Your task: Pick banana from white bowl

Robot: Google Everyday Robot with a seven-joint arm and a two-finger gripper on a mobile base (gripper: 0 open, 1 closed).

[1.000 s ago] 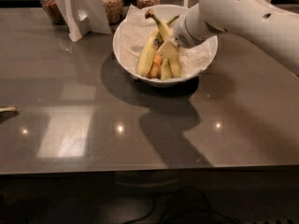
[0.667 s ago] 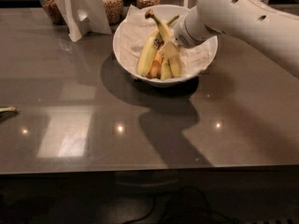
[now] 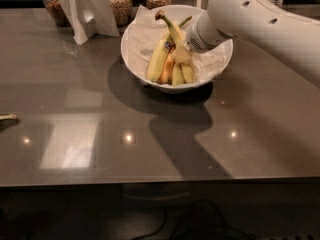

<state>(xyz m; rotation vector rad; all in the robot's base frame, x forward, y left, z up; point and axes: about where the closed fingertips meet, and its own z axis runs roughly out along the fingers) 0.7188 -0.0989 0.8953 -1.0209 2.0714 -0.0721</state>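
Observation:
The white bowl point(image 3: 131, 59) stands at the back middle of the grey table and is lined with white paper. Several bananas lie in it. The banana point(image 3: 176, 34) with the dark brown stem tip rises up and to the left, with its lower end among the others. A paler banana point(image 3: 156, 61) lies to its left and a short orange-tinted one point(image 3: 167, 70) sits between them. My gripper point(image 3: 191, 43) reaches into the bowl from the right, on the end of the white arm, right against the banana's middle. Its tip is hidden behind the arm and the fruit.
Glass jars of grains point(image 3: 120, 4) stand behind the bowl, next to a white folded stand point(image 3: 85, 14). A small greenish object point(image 3: 7, 118) lies at the table's left edge. The table's front edge point(image 3: 160, 181) runs across the lower view.

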